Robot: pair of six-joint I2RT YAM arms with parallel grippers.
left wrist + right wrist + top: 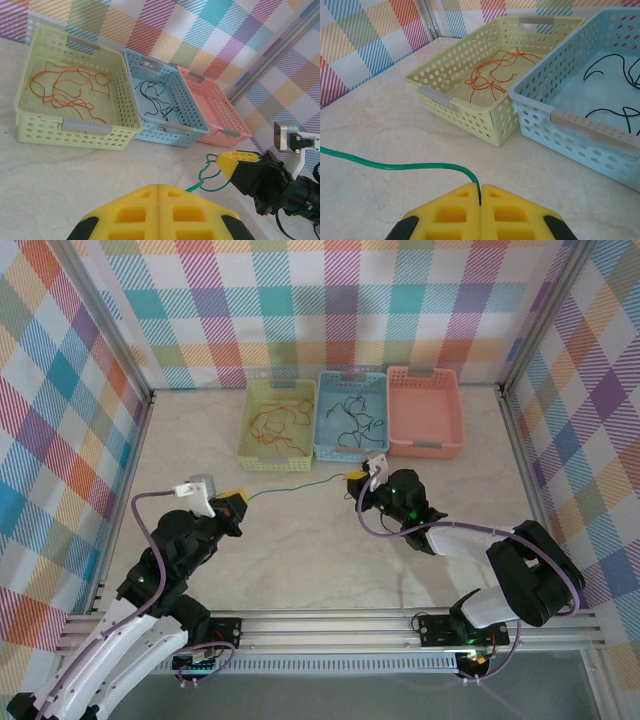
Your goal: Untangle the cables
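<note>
a cream, faintly marbled tabletop (300, 560) sits inside a booth of pastel plaid fabric walls (380, 300) with bare aluminium corner posts (108, 320). at the 12 o'clock end of the surface three perforated plastic baskets stand side by side in a row. the pale yellow-green basket (275, 462) has thin red-orange cables (272, 423) lying loose in it. at its 3 o'clock is a light blue basket (350, 452) with thin black cables (350, 405), then a salmon-pink basket (425, 410). just toward 6 o'clock from the row, a thin dark green cable (410, 166) stretches across the bare table. the left gripper (157, 186), yellow foam pads pressed together, has the 9 o'clock end. the right gripper (480, 186), pads likewise pinched tight, clamps the 3 o'clock end.
</note>
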